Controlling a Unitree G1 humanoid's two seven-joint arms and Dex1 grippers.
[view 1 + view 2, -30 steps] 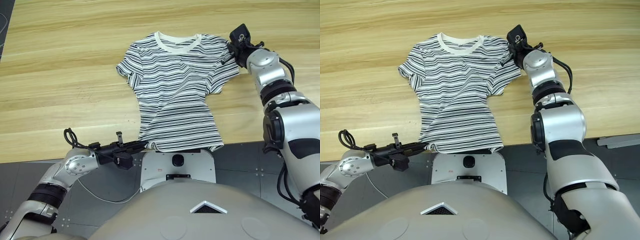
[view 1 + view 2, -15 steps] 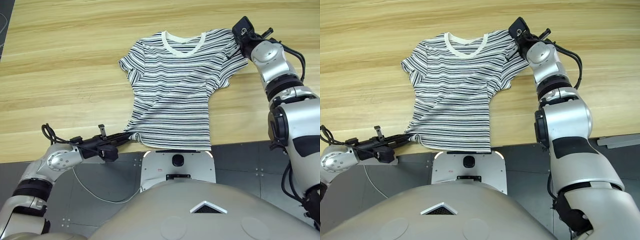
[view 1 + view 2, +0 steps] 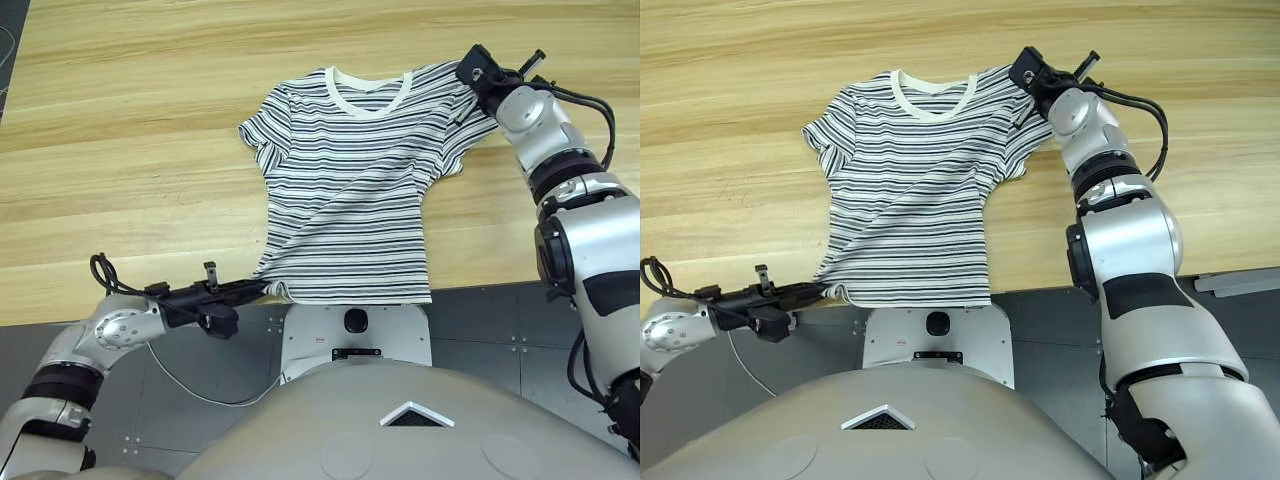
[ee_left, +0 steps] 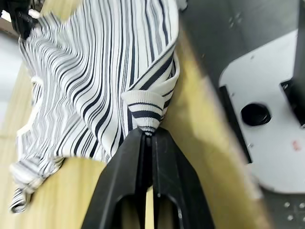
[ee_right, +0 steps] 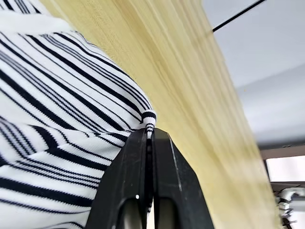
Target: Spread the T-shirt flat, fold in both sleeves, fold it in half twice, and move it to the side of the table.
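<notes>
A black-and-white striped T-shirt [image 3: 350, 180] with a cream collar lies face up on the wooden table [image 3: 130, 130], its hem at the near edge. My left gripper [image 3: 262, 288] is shut on the hem's near left corner [image 4: 145, 117], bunching the cloth there. At the far right, my right gripper [image 3: 462, 92] is shut on the shirt's right shoulder edge [image 5: 148, 117]. The left sleeve [image 3: 262, 135] lies loose and crumpled; the right sleeve [image 3: 452, 150] hangs below the held shoulder.
Bare wood stretches to the left of the shirt and beyond it. A grey floor [image 3: 480, 320] and a white plate [image 3: 350, 335] lie just past the table's near edge, under the hem. A cable [image 3: 105, 270] loops off my left wrist.
My left gripper first pulled the hem corner left and slightly away from me, then eased slightly right. My right gripper carried the shoulder farther away. The shirt shifted and stretched flatter.
</notes>
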